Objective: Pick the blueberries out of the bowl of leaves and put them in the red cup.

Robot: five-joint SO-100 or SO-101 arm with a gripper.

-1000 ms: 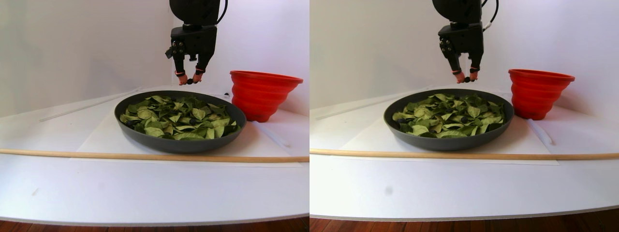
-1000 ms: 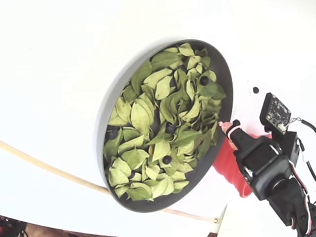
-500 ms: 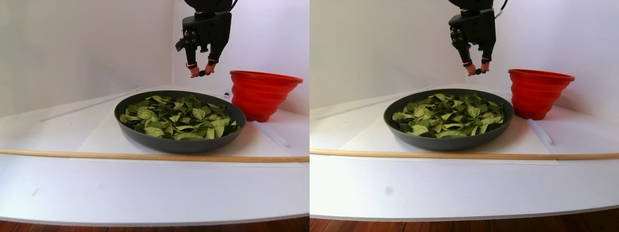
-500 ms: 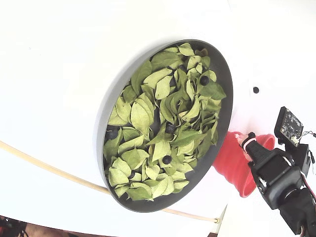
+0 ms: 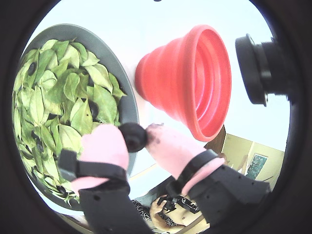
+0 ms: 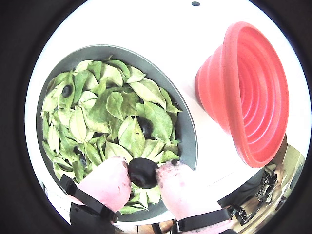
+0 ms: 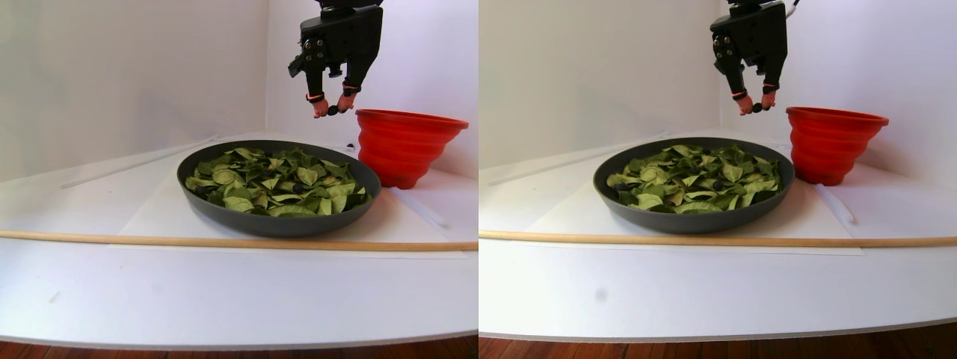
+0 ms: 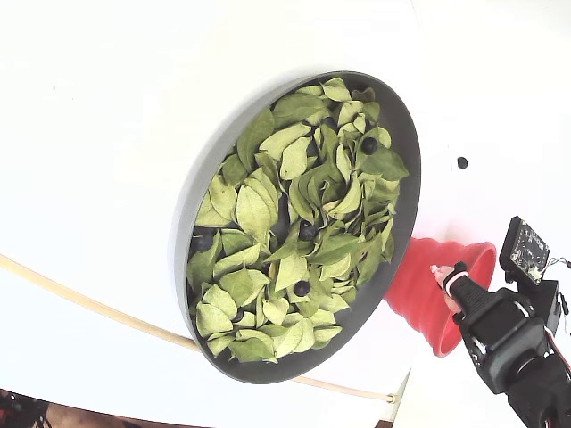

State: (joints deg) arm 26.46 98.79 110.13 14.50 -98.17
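Claw [image 6: 143, 174]: pinching one blueberry [image 6: 142, 172] between pink fingertips [image 6: 108, 181], raised beside the cup.
Cup [image 6: 253, 92]: just right of the bowl [image 6: 187, 127].
Bowl: more berries among leaves [image 6: 122, 117].
Advice: carry fully over the rim before releasing.

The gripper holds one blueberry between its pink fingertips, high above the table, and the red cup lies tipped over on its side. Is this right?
Not quite. The red cup stands upright beside the bowl, as the stereo pair view shows. The rest holds: the gripper pinches one blueberry between its pink fingertips, high above the table.
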